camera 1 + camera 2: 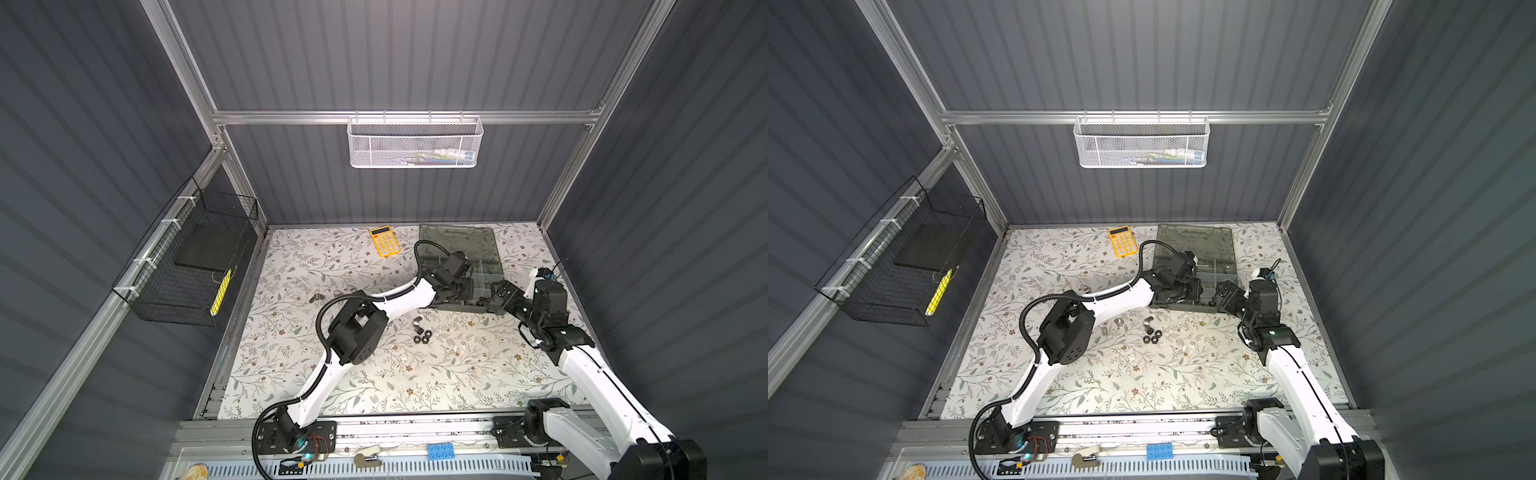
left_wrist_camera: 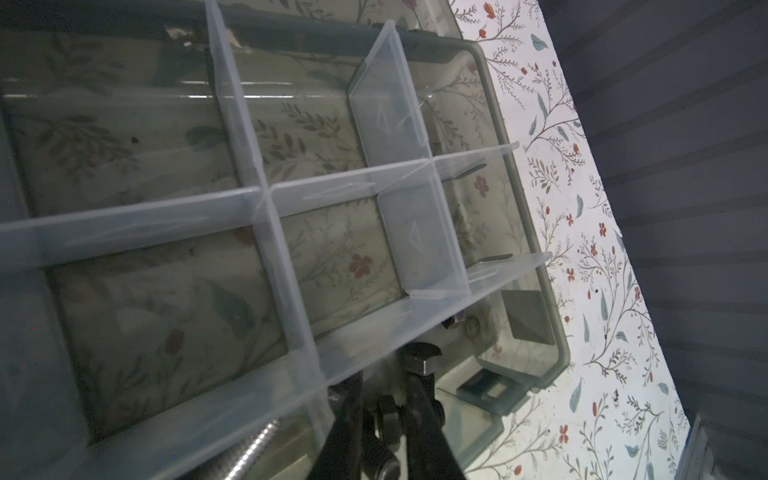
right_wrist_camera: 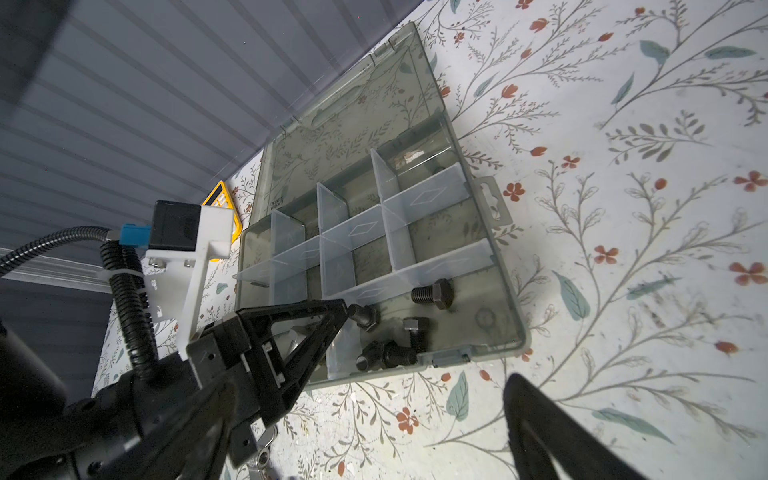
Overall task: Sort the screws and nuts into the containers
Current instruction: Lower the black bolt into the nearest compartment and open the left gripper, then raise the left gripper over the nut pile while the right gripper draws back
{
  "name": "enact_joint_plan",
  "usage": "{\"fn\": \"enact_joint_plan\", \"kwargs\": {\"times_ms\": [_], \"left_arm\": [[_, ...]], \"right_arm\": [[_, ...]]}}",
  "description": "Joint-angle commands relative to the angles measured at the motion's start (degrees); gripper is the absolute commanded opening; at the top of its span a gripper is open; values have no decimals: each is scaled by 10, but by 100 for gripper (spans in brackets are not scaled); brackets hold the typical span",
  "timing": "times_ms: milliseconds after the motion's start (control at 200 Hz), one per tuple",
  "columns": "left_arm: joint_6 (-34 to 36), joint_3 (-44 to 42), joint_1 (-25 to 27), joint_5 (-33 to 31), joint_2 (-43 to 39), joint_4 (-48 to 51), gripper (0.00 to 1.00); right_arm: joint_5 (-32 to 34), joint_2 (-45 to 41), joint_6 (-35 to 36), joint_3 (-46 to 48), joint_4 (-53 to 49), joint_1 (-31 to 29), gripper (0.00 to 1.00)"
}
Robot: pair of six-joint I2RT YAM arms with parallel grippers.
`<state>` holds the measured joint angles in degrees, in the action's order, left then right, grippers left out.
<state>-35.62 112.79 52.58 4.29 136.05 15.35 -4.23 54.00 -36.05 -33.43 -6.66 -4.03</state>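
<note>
The black screw lies slanted in the container, shank end at the left fingers' tips and head away. I cannot tell whether they grip it. The right fingers are spread wide and empty.

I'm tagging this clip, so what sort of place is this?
Likely a robot lab work cell: grey panelled walls in an aluminium frame, with a left arm and right arm mounted at a floral tabletop.

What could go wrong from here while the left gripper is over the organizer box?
The black screw at the left gripper's tip sits beside a clear divider; it might bounce into a neighbouring compartment. The open right gripper is close to the organizer box and the left gripper, so the arms could collide or nudge the box.
</note>
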Motion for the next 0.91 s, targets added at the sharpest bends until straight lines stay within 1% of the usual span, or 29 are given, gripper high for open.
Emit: {"fn": "enact_joint_plan", "kwargs": {"times_ms": [0, 105, 215, 335, 630, 775, 840, 900], "left_arm": [[11, 19, 3, -5, 0, 18, 21], [15, 20, 3, -8, -7, 23, 24], [18, 22, 2, -14, -14, 28, 31], [24, 28, 2, -19, -23, 35, 36], [46, 30, 0, -45, -50, 59, 43], [53, 22, -4, -55, -69, 65, 49], [56, 15, -8, -58, -81, 67, 53], [60, 4, -11, -62, -94, 68, 54]], "right_arm": [[-4, -3, -8, 7, 11, 3, 99], [-7, -4, -8, 9, 14, 3, 99], [-7, -3, -8, 10, 16, 3, 99], [-9, -3, -8, 10, 16, 3, 99], [-12, 2, -8, 12, 21, 3, 99], [-15, 4, -8, 13, 23, 3, 99], [-17, 4, -7, 12, 23, 3, 99], [-19, 4, -6, 13, 23, 3, 99]]}}
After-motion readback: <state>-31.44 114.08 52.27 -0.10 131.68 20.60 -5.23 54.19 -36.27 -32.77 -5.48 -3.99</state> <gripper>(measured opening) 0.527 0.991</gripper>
